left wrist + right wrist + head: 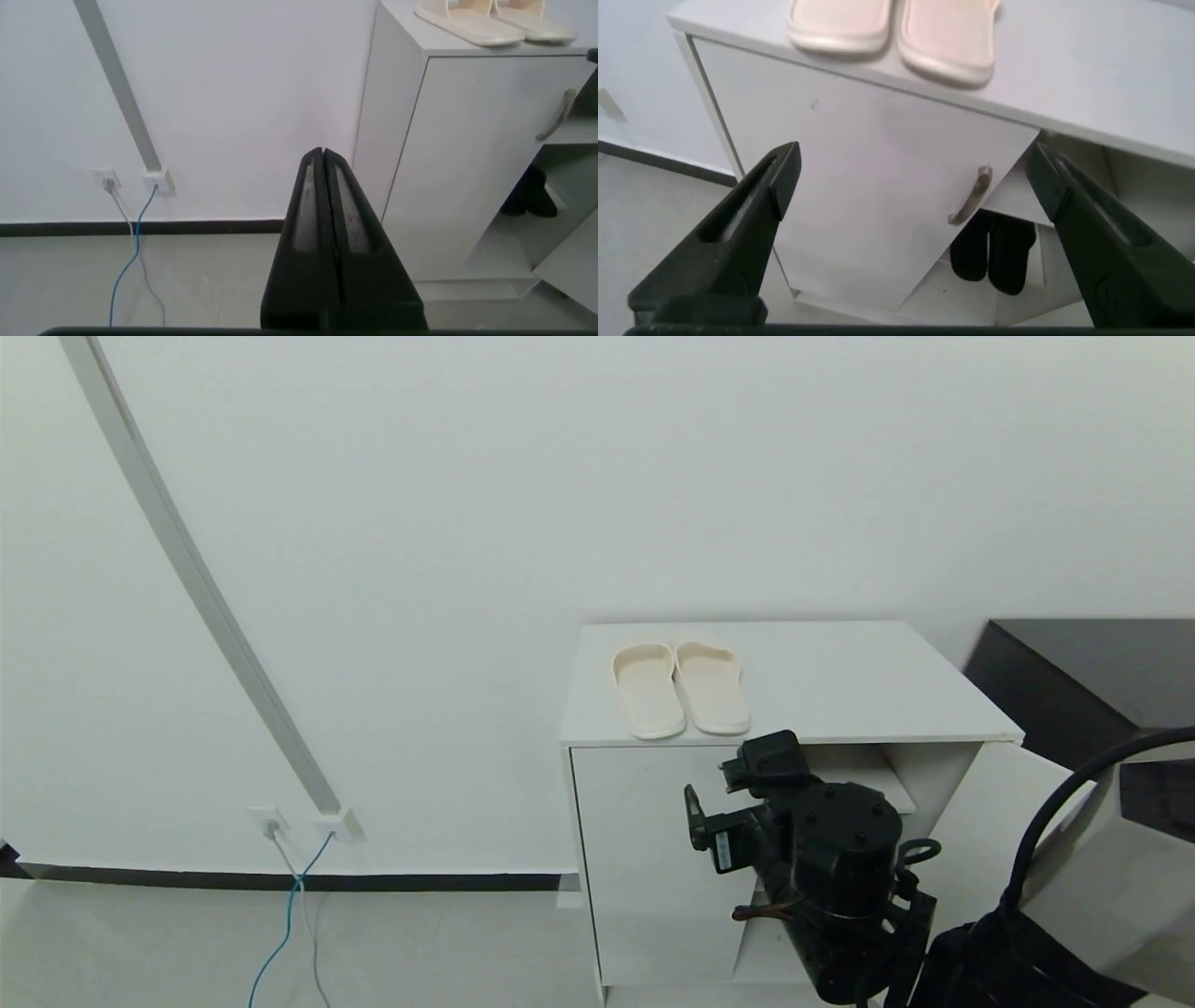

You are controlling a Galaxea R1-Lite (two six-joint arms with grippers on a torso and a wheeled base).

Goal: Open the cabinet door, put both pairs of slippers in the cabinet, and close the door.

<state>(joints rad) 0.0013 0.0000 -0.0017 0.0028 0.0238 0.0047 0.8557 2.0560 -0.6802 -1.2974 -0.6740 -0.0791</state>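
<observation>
Right gripper is spread wide and empty. It hangs in front of the cabinet, just under the top's front edge, fingers aimed at the left door near its handle. Arm comes up from low on my right, with the wrist roughly level and facing the cabinet front. Left gripper is pressed closed on nothing, parked low and off to the left, well apart from the cabinet.

State as I read it:
- Right door is swung open; the left one looks shut.
- Black slippers sit inside, low down.
- Cream slippers lie side by side, touching, on the cabinet top toward its left, near ends right at the front edge.

So the step in hand is grabbing the cream pair.

How I'd do it:
- Raise the wrist above the top edge first. Driving straight in would put the fingers into the door.
- Make one pinch across both slippers from the outer sides, near the front ends. The spread looks enough, but that's a guess.
- Squeeze moderately. They look like soft foam, so they could buckle or slide apart.
- Lift clear, swing right, then drop into the open bay.
- Mind the shelf and the open door edge.
- Can't tell how much room is left beside the black pair, so go in slow.
</observation>
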